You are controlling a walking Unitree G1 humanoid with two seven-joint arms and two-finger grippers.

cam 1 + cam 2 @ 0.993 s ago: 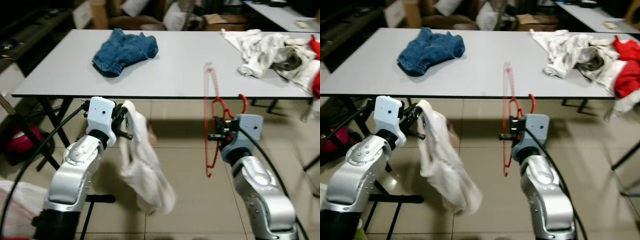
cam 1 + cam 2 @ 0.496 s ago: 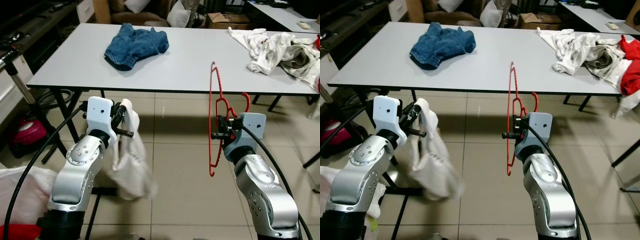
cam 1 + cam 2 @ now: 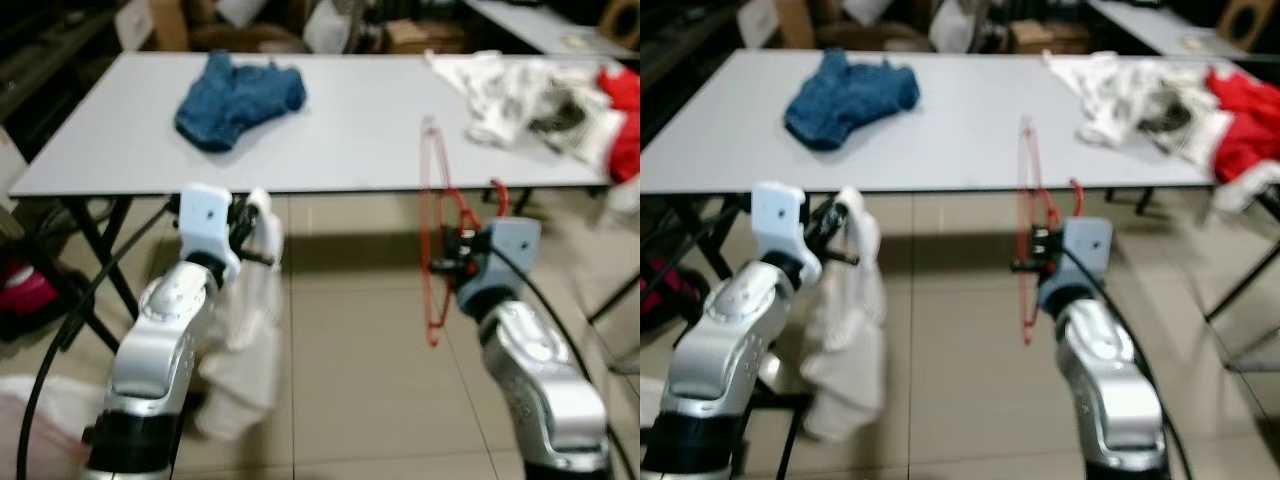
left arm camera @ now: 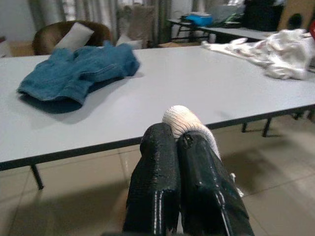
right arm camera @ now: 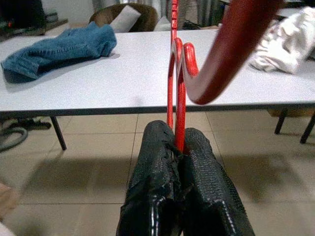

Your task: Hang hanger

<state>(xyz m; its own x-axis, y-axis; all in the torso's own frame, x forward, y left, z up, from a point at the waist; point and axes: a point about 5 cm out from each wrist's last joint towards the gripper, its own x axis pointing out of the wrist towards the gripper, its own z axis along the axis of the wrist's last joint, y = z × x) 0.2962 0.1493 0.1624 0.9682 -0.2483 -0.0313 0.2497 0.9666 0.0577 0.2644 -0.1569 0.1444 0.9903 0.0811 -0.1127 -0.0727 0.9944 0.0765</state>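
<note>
A long pale grey table (image 3: pixel 330 150) on black folding legs runs across the scene from nine to three o'clock, standing on a floor of beige tiles (image 3: pixel 350 380); behind it, toward twelve o'clock, the room is dim and crowded with a brown armchair (image 4: pixel 64 34), cardboard boxes and a further table, all too blurred to sort out well. On the tabletop a crumpled blue denim garment (image 3: pixel 235 98) lies at about eleven o'clock, and a heap of white clothes (image 3: pixel 520 95) at about one o'clock, with something red (image 3: pixel 622 120) at its far edge near two o'clock. In front of the table's near edge both silver arms are raised. The left gripper (image 4: pixel 178 147), at about nine o'clock, has its fingers pressed together on a white cloth (image 3: pixel 245 320), which droops toward the floor. The right gripper (image 5: pixel 179 142), at about three o'clock, is clamped tight on the red hanger (image 3: pixel 432 235) just below its hook; the hanger stands upright, edge-on, its top rising past the table's edge and its lower part hanging over the tiles.
</note>
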